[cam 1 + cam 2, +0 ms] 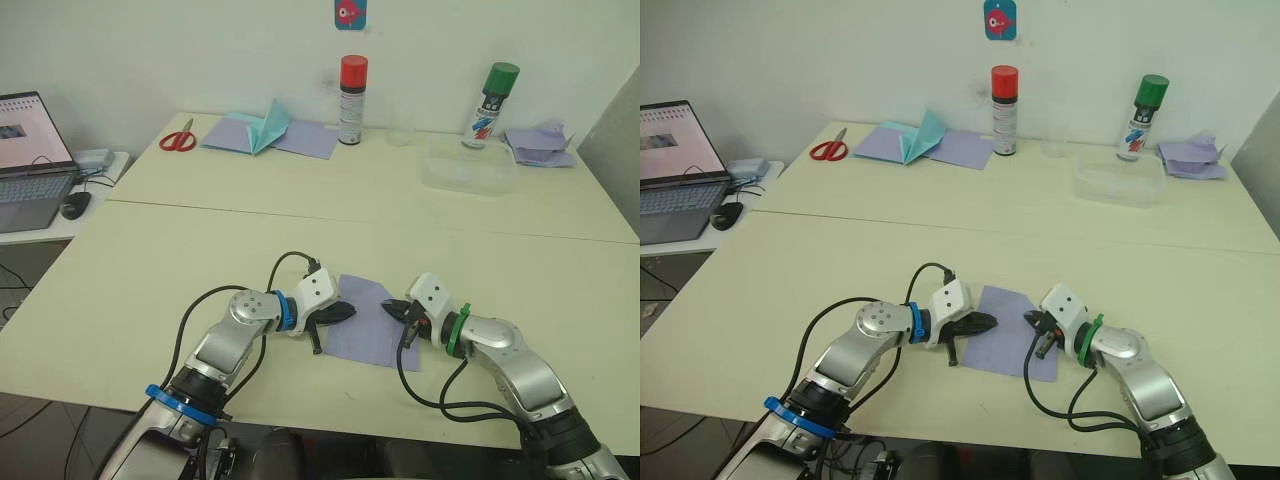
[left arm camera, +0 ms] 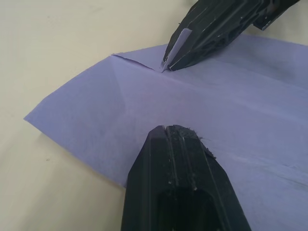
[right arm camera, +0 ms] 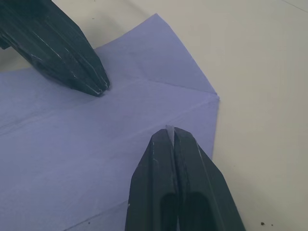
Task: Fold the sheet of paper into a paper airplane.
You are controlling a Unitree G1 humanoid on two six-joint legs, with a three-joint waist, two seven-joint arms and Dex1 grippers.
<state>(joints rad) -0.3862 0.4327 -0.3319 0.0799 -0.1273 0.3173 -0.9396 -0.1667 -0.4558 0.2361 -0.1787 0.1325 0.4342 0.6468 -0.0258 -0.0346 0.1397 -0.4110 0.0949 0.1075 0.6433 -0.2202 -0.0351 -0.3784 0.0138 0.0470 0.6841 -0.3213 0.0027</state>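
The right hand (image 3: 172, 132) is closed, nipping an edge of the sheet of paper (image 1: 365, 320) between its fingertips. The left hand (image 2: 169, 130) is closed too, its tip pressed down on the sheet, which lies creased on the worktop (image 1: 150, 280) between both hands.

Both arms reach inward over the thin pale lavender-blue sheet of paper (image 1: 368, 322), facing each other across it. The left gripper (image 1: 347, 312), fingers pressed together, rests its tips on the sheet's left part. The right gripper (image 1: 392, 308) is at the sheet's right edge, fingers clamped on a sliver of that paper.
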